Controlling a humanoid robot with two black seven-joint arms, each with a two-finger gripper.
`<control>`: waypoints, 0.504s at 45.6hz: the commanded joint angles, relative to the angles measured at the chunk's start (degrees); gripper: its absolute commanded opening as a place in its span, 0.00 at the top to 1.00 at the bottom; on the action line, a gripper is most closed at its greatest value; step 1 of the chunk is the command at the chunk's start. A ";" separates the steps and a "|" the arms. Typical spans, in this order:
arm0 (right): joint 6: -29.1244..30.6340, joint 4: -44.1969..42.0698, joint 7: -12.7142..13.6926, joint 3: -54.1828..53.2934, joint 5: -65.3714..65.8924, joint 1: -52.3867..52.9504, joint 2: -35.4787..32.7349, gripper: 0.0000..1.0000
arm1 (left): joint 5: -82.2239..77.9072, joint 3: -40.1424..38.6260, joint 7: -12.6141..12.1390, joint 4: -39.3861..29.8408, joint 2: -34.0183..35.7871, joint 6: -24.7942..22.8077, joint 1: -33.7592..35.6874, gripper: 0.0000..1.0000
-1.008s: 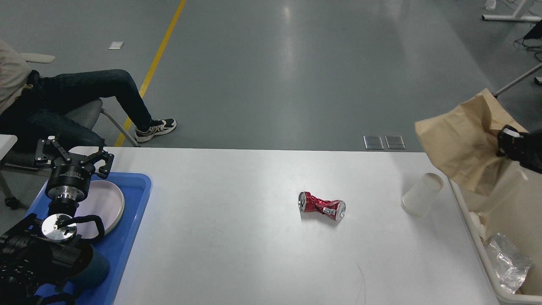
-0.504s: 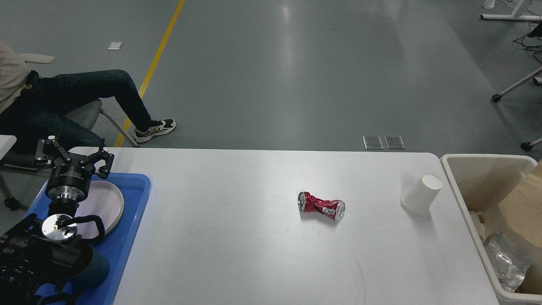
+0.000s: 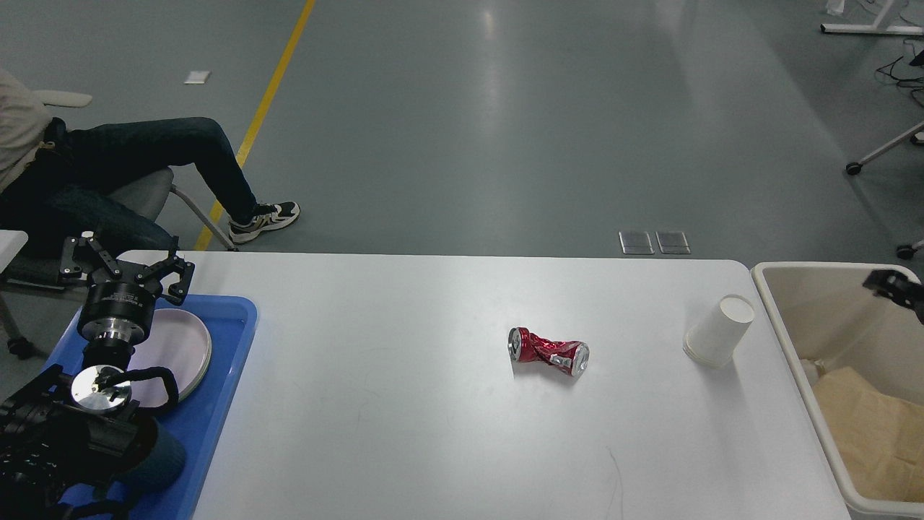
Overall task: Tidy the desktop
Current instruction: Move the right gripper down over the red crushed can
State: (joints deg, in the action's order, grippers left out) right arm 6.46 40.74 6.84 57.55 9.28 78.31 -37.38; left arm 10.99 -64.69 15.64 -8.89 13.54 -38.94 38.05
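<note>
The cream rectangular plastic bin [image 3: 801, 303] stands just off the right end of the wide white rectangular surface [image 3: 404, 404]; inside it lies a crumpled brown paper bag [image 3: 870, 426], resting toward the near side, with a scrap of white litter [image 3: 810, 372] against the bin's left wall; the far part of the bin's floor is bare. The blue plastic tray [image 3: 234, 339] sits on the left end of the surface; in it rests a round pale pink plate [image 3: 177, 339], partly hidden by the arm above it.

The left claw [image 3: 124, 266] hangs over the far edge of the tray and plate, its two black fingers spread apart with nothing between them; the surface stretches away to its right. The right claw [image 3: 891, 285] shows only as a small dark tip over the far right of the bin; whether its fingers are apart or together I cannot tell.

On the surface, a crushed red aluminium can [image 3: 548, 350] lies on its side right of centre, well apart from both claws; a white paper cup [image 3: 718, 331] stands upside down near the right end, its mouth on the surface, near the bin; a person in dark jeans [image 3: 144, 159] sits beyond the far left corner.
</note>
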 commanded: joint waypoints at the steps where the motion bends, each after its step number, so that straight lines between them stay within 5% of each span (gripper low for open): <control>1: 1.27 5.75 -0.07 9.41 0.30 13.34 6.52 0.00 | 0.00 0.00 0.00 0.01 0.00 0.01 0.00 0.04; 12: 11.99 15.59 -0.51 9.60 -0.58 26.98 17.51 0.00 | 0.00 0.00 0.00 0.01 0.00 0.01 0.00 0.04; 23: 21.74 19.64 -0.60 1.52 -0.75 28.83 25.16 0.00 | 0.00 0.00 0.00 0.01 0.00 0.01 0.00 0.04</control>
State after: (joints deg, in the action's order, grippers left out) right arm 22.75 59.02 6.26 63.46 8.67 106.83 -14.46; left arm 10.99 -64.69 15.64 -8.90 13.54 -38.94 38.05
